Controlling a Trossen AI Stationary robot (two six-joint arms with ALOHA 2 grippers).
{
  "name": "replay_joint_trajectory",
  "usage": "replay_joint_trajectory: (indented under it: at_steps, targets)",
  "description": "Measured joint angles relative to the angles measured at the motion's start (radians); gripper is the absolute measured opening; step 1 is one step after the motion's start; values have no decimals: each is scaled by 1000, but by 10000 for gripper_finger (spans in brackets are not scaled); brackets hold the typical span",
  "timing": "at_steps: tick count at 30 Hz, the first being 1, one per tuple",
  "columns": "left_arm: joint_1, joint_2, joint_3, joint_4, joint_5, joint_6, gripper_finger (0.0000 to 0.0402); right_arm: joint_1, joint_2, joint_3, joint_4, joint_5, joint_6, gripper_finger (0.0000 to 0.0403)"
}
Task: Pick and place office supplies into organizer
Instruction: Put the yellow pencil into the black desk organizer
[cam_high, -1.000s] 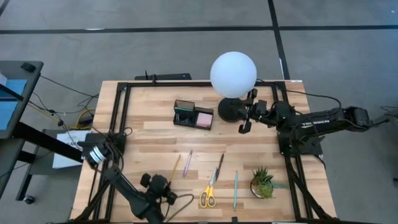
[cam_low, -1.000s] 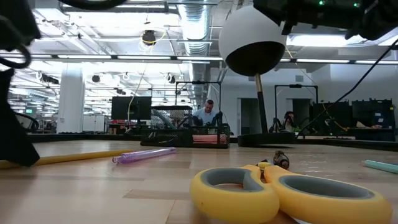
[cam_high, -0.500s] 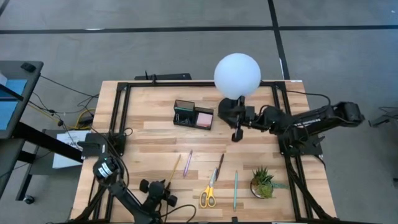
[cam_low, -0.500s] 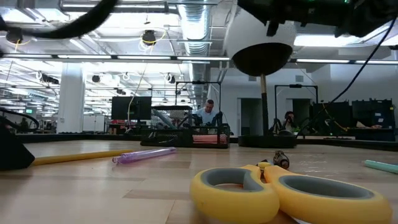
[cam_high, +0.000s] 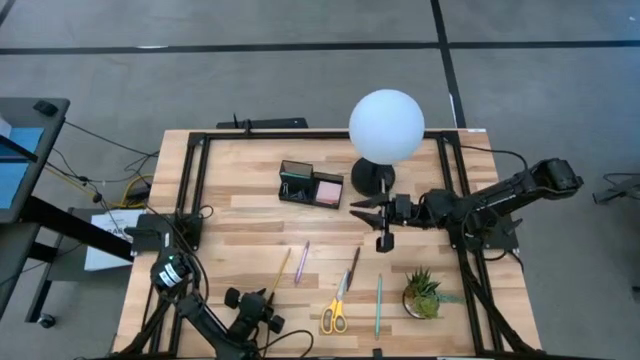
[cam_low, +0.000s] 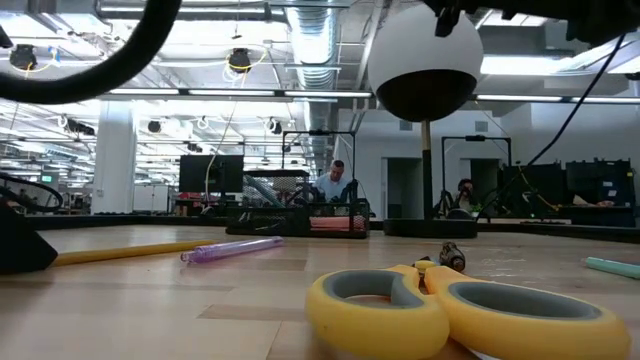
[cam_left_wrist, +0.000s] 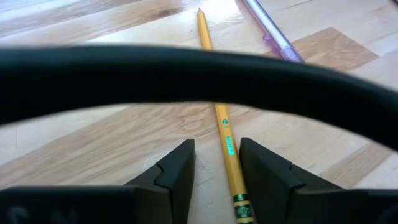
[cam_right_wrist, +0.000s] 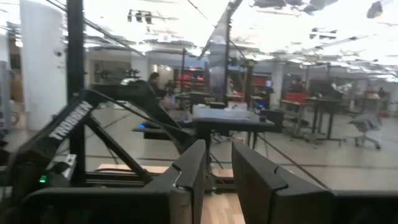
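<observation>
Ahead of the left gripper, its fingers apart on either side of the pencil: one yellow pencil, one purple pen. Right gripper, fingers apart, empty; beyond it an arm lettered "TROSSEN".

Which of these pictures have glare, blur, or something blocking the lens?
Low view: the yellow scissors loom soft and out of focus up close, and the ceiling lights glare. Left wrist view: a dark blurred band crosses the frame above the yellow pencil, with sheen on the wood. Right wrist view: the room behind is washed out and hazy. High view: even light, and the white globe lamp looks bright.
</observation>
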Motion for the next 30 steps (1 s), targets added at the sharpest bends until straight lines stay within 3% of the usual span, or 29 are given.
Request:
replay_joint_trajectory:
  at_steps: [7,14,23,30]
  targets:
    - [3,10,-1,28,6,-3,116,6,0,0,-2,0,-5,71]
    - [26,10,0,27,-7,17,15,6,0,0,-2,0,-5,71]
    - [68,-27,-8,-37,-48,20,6,5,0,0,42,-3,-48,71]
    - [117,-138,-8,-235,-55,120,5,4,-1,0,57,-4,-62,71]
